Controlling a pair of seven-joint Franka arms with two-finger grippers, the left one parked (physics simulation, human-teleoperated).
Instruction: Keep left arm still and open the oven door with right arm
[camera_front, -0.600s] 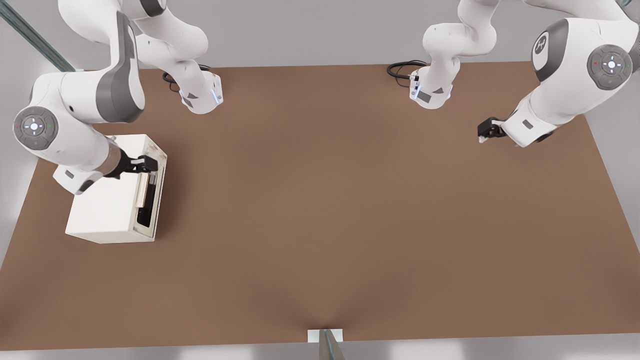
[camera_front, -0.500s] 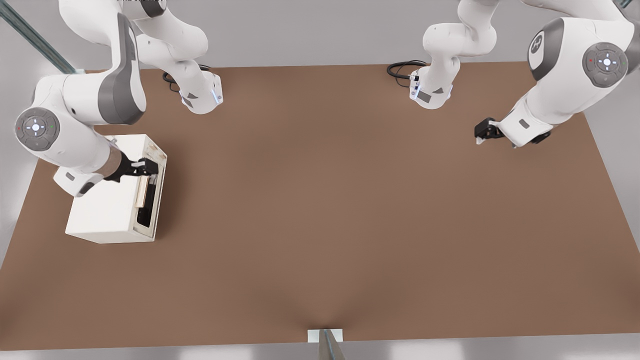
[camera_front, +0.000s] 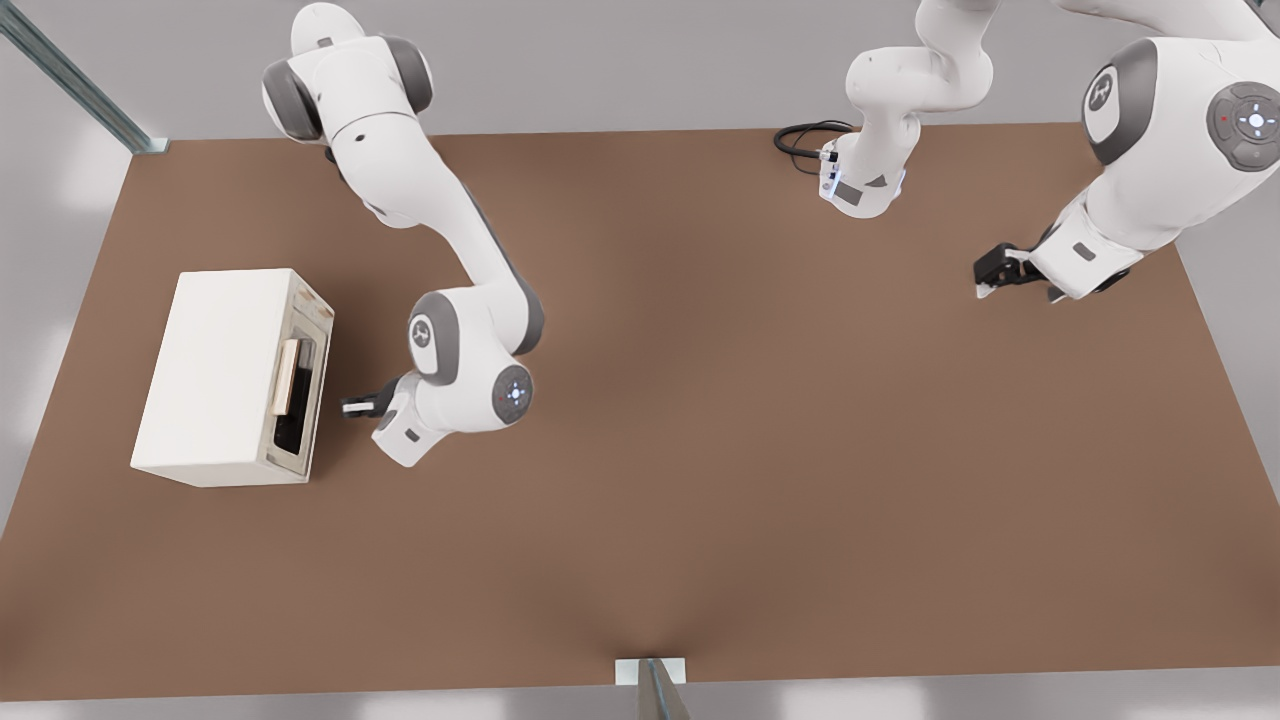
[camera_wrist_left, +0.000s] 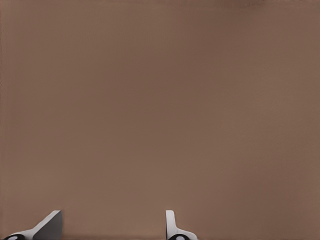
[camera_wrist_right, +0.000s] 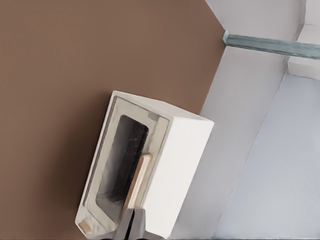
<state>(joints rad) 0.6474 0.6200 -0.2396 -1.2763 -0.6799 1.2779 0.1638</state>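
Front view: black gripper (camera_front: 352, 406) with white fingers pressed together sits just beside the cream oven's beige-framed door (camera_front: 298, 392), not touching. Door closed on the brown table (camera_front: 700, 420).

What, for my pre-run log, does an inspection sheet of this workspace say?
Surface: brown table, plain and flat.
Job's things: cream oven near the front view's left edge; oven door looks shut, tan handle across its dark window.
Clutter: nothing seen.
Grippers: right arm's hand is low in front of the door, pointing at it, apart from the handle, fingers together and holding nothing.
Cables: black loop at the arm base on the front view's right.
Surroundings: grey walls, a metal rail at the far corner.
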